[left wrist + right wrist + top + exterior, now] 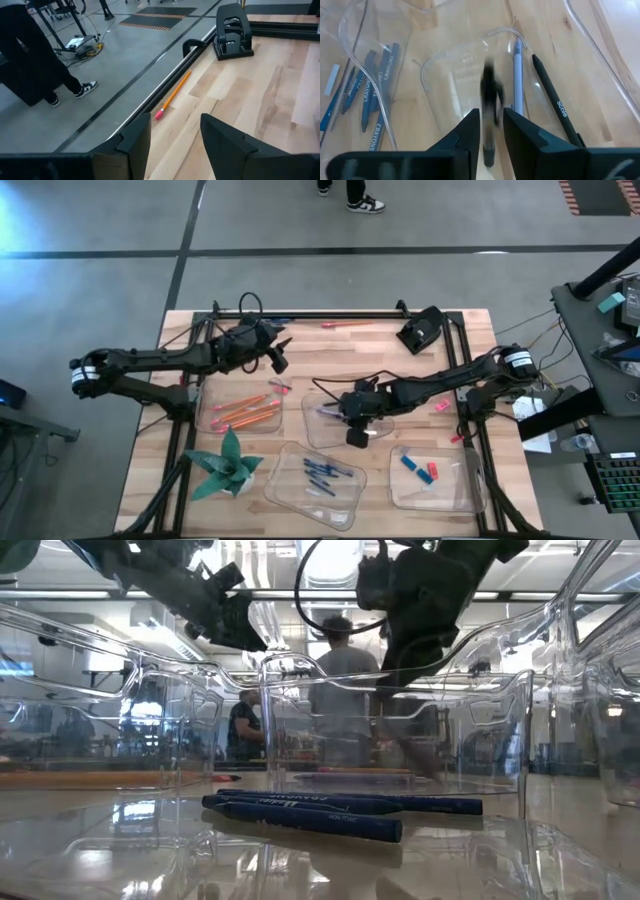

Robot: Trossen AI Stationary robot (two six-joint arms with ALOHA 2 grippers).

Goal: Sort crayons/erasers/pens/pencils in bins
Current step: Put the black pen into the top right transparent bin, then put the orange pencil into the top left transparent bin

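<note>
My right gripper (340,413) hangs over the middle clear bin (312,432), pointing steeply down, fingers slightly apart. A blurred dark pen (490,100) stands between them. A grey pen (517,75) and a black pen (555,100) lie flat in that bin. My left gripper (280,358) is open in the air at the far left, facing an orange pencil (172,95) lying flat by the table's far edge. Other bins hold orange pencils (243,410), blue crayons (322,475) and erasers (420,468). My right gripper (491,132) has the dark pen's upper end (489,150) between its fingertips, coming from above and slanting down. The pen points down into the bin, along the fingers. A bright gap shows beside one finger (517,135); whether the other finger touches the pen I cannot tell.
A black hole punch (420,330) sits at the far right. A green folded-paper plant (228,465) stands at the near left. A pink eraser (442,406) and a red one (455,438) lie loose near the right edge. People stand beyond the table.
</note>
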